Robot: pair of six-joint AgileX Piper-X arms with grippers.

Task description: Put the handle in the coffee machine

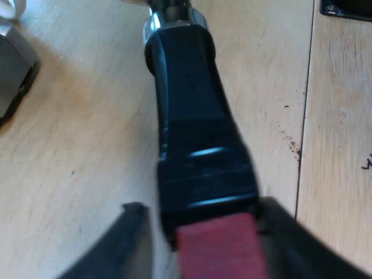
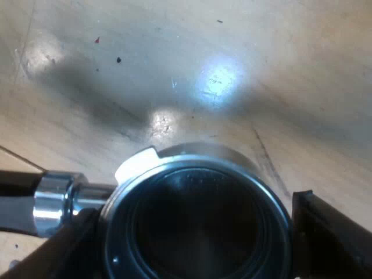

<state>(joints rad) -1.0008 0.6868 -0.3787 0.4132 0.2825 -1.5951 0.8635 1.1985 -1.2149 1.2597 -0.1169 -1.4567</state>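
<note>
The metal holder's dark handle (image 1: 192, 116) runs away from my left gripper (image 1: 203, 212) toward its chrome neck (image 1: 174, 14). The handle's red end (image 1: 221, 247) sits between the two black fingers (image 1: 131, 232), which press close on both sides, shut on it. My right gripper (image 2: 195, 218) has its fingers (image 2: 317, 224) on either side of the holder's round metal basket (image 2: 197, 168), shut on its rim. The basket's dark inside faces the camera, and the chrome neck (image 2: 55, 203) sticks out sideways. The holder hangs above the wooden table (image 2: 232, 58).
Under the handle the pale wooden table (image 1: 75, 145) has a seam (image 1: 305, 116) between boards. A grey metal object (image 1: 14, 70) sits at the table's edge, and a dark object (image 1: 349, 9) lies past the seam. A shadow (image 2: 99, 87) falls on the table beneath the basket.
</note>
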